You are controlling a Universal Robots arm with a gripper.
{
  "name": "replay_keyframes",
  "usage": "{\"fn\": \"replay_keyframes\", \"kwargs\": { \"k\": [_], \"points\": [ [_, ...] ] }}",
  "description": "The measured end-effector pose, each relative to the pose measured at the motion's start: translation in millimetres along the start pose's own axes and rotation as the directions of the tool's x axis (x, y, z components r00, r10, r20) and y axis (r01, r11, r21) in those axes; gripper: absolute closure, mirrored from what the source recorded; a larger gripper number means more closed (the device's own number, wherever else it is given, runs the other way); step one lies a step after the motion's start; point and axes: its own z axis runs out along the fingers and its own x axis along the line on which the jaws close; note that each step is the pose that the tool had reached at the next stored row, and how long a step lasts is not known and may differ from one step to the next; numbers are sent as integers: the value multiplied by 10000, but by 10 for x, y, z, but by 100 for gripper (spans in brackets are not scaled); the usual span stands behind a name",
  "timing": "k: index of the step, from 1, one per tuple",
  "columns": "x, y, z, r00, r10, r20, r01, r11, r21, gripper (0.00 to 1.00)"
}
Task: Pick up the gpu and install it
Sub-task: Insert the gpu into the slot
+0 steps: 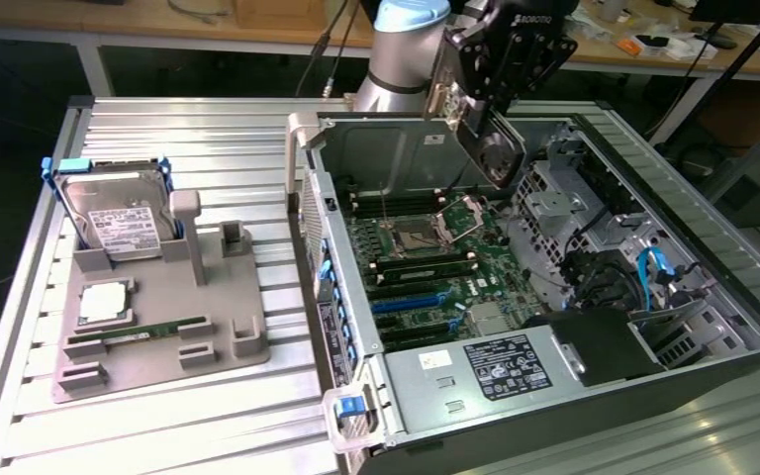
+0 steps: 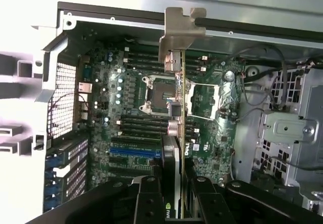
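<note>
Closest in, the tool [image 2: 174,186] is clenched on the gpu [image 2: 171,151]. Its dark fingers [image 2: 146,196] press the card's flat faces from either side, so the task's thing sits right in the grip rather than off to any side. From there the card runs straight away from the tool, seen edge-on, with its long axis ending in the silver bracket [image 2: 180,30] at the far end. Beyond it lies the motherboard [image 2: 121,98] inside the open computer case [image 2: 60,27]. The card hangs over the processor socket [image 2: 156,95] and, as far as I can judge, is apart from the board. The blue expansion slot [image 2: 132,153] sits just beside the held card, toward the case wall with the blue tabs [image 2: 58,183]. The slot's length appears to run across the card's length, not along it, and I judge that this is the relation the fit turns on. In the exterior view the card hangs over the case's far end. It looks thin, flat and black, with a round fan on one face, a green logo near the grip, and metal connectors stacked by the bracket.
</note>
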Motion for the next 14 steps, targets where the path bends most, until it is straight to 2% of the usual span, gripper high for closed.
{"fn": "replay_keyframes", "kwargs": {
  "k": [3,6,8,12,14],
  "points": [
    [-2,0,5,9984,-561,15,561,9984,-6,73],
    [-2,0,12,9942,-1077,30,1077,9942,-13,73],
    [-1,0,22,9854,-1701,48,1701,9854,-18,73],
    [-1,1,41,9703,-2416,70,2417,9704,-23,73],
    [-1,1,55,9607,-2775,80,2775,9607,-25,73]
  ]
}}
